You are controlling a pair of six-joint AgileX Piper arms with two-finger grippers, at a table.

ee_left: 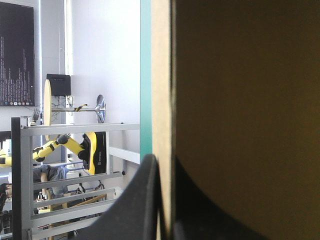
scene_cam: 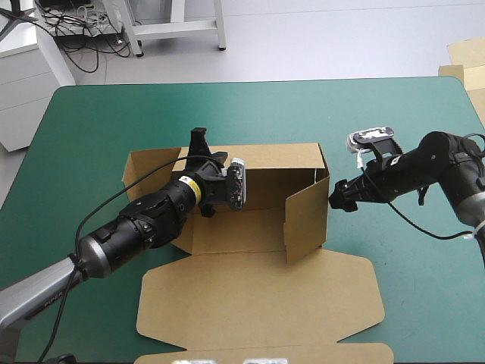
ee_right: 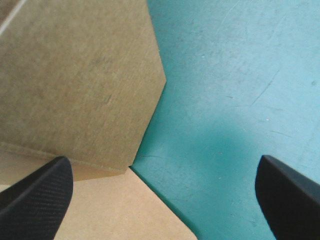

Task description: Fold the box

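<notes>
The box sits at the middle of the teal-green surface, half built. Its back wall stands upright, the right side wall is raised and swung a little inward, and the lid lies flat toward the near edge. The left side flap looks only partly up, and my own arm hides much of it.

My left fingers are all but closed on the front edge of the box's top panel, near its left end. One is on each face, and the thin board edge runs straight up between them in my left wrist view. I judge that I am in the flap-folding step, and that this pinch steadies the top panel while the sides are dealt with.

My right fingers stand wide apart and grip nothing. They are just outside the right side wall, at its near edge. In my right wrist view the wall's cut corner lies ahead of one finger, flat board lies under it, and bare teal-green cover fills the rest of the gap. I cannot tell whether a fingertip already touches the wall.

Next, I think, my right side should push that wall's end flap inward across the box's open front. The push must be gentle, or the sheet will skid while my left grip holds.

More brown board lies beyond the surface's far right corner.
</notes>
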